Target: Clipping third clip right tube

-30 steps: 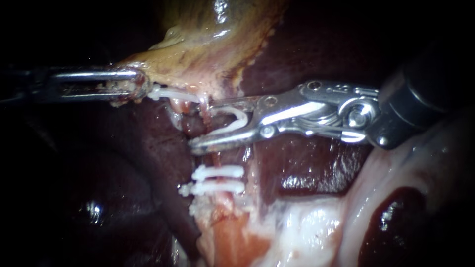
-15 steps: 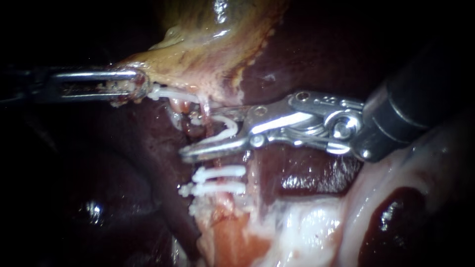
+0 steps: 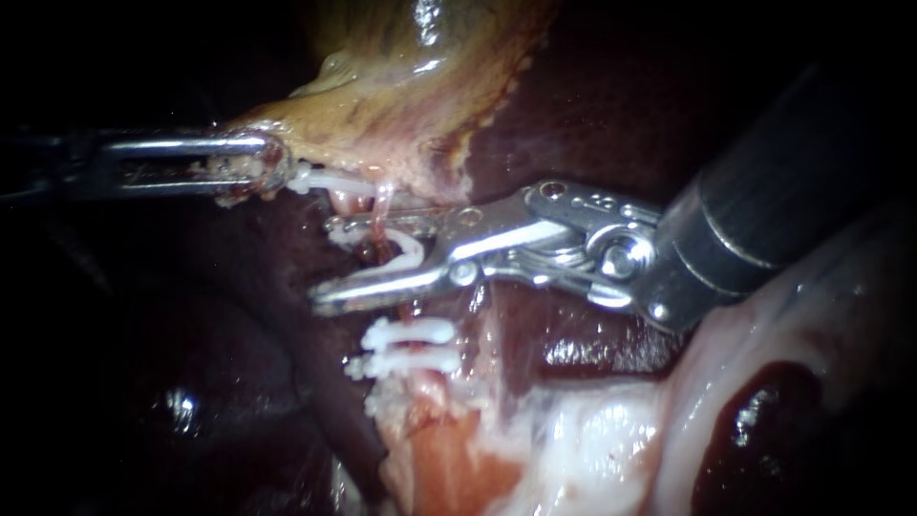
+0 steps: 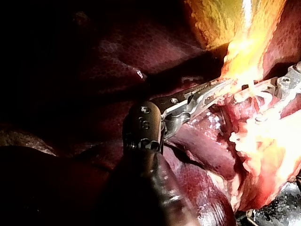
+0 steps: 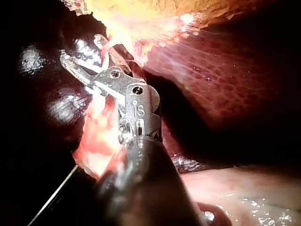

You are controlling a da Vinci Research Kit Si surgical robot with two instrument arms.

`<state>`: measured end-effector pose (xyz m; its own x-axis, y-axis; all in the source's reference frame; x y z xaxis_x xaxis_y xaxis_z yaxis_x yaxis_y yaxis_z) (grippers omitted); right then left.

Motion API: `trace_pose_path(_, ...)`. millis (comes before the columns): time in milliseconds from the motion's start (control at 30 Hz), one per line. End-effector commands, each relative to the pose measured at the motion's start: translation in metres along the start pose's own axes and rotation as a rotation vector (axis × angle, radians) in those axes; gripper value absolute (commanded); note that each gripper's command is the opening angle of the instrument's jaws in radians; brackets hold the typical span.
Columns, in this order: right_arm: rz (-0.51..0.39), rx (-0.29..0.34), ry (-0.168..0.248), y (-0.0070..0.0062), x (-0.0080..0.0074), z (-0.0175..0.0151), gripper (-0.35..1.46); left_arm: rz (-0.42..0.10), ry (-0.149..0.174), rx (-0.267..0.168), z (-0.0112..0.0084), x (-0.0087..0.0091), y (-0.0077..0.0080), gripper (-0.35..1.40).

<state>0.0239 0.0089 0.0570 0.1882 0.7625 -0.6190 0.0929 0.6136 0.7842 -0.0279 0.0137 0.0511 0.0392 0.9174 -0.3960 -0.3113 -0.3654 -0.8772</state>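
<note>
My right instrument (image 3: 325, 264) comes in from the upper right. Its jaws stand wide apart and hold an open white clip (image 3: 413, 250) between them. The thin reddish tube (image 3: 384, 203) runs down between the jaws, inside the open clip. Lower on the same tube sit two closed white clips (image 3: 411, 333) (image 3: 406, 364). Another white clip (image 3: 330, 180) lies just under the gallbladder (image 3: 401, 96). My left instrument (image 3: 244, 167) is shut on the gallbladder's yellowish edge and holds it to the left. In the right wrist view the right instrument's jaws (image 5: 82, 49) reach into the bright tissue.
Dark red liver (image 3: 592, 96) lies behind and around the tube. Pale, glistening tissue (image 3: 592, 430) fills the lower right below the right instrument's shaft (image 3: 755, 220). In the left wrist view the left instrument (image 4: 221, 89) grips yellow tissue, with the right instrument (image 4: 277, 92) just beyond it.
My right instrument has slid to the left along the liver, so its jaws now reach past the tube and enclose it more deeply. The left instrument has held still.
</note>
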Motion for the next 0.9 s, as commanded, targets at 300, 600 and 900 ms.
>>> trace_pose_path(300,0.065,0.103,0.051,-0.0029,0.0036,-0.0008,0.49,0.0,-0.001,-0.001,-0.0001,0.0,-0.0003,-0.35)
trace_pose_path(600,0.078,0.164,0.043,-0.0037,0.0047,-0.0015,0.37,0.0,-0.001,-0.001,-0.0001,0.0,-0.0003,-0.35)
trace_pose_path(900,0.133,0.145,0.045,-0.0031,0.0045,-0.0024,-0.09,0.0,-0.001,-0.001,0.0,0.0,-0.0003,-0.35)
